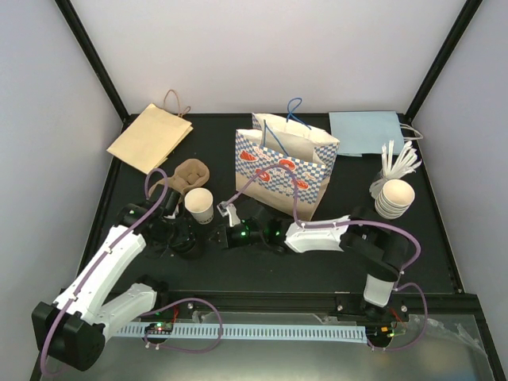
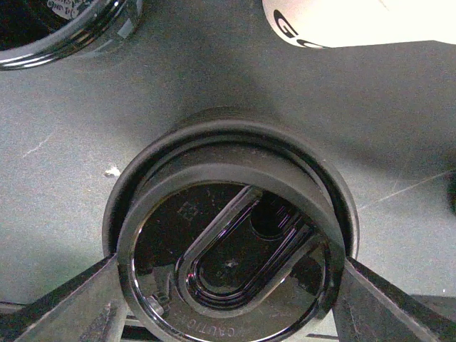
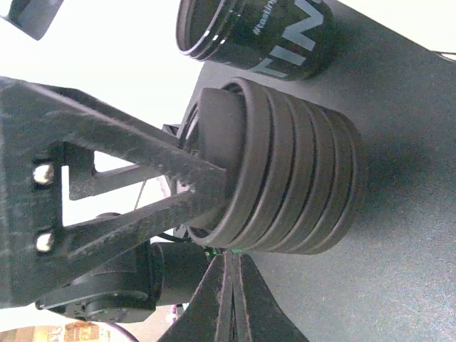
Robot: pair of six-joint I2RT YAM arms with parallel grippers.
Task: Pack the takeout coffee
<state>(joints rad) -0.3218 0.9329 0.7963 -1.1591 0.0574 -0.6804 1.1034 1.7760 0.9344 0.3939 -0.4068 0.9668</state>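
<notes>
A stack of black coffee lids (image 3: 285,178) stands on the dark table. My left gripper (image 2: 231,267) is closed across the top lid (image 2: 228,256), one finger (image 2: 71,306) on its left rim and the other on its right rim. That lid sits slightly tilted above the stack (image 2: 235,135). My right gripper (image 3: 231,255) is shut with nothing between its fingers, and its tips touch the side of the stack near the top. In the top view both grippers meet at the lids (image 1: 190,242). A white paper cup (image 1: 200,205) stands just behind them.
A blue-checked paper bag (image 1: 286,171) stands open at centre back. A cardboard cup carrier (image 1: 188,175) lies beside the cup. A brown bag (image 1: 151,136) and a blue bag (image 1: 365,131) lie flat at the back. Stacked cups (image 1: 394,198) and white stirrers (image 1: 401,163) are at right. A black lettered container (image 3: 263,32) stands near the lids.
</notes>
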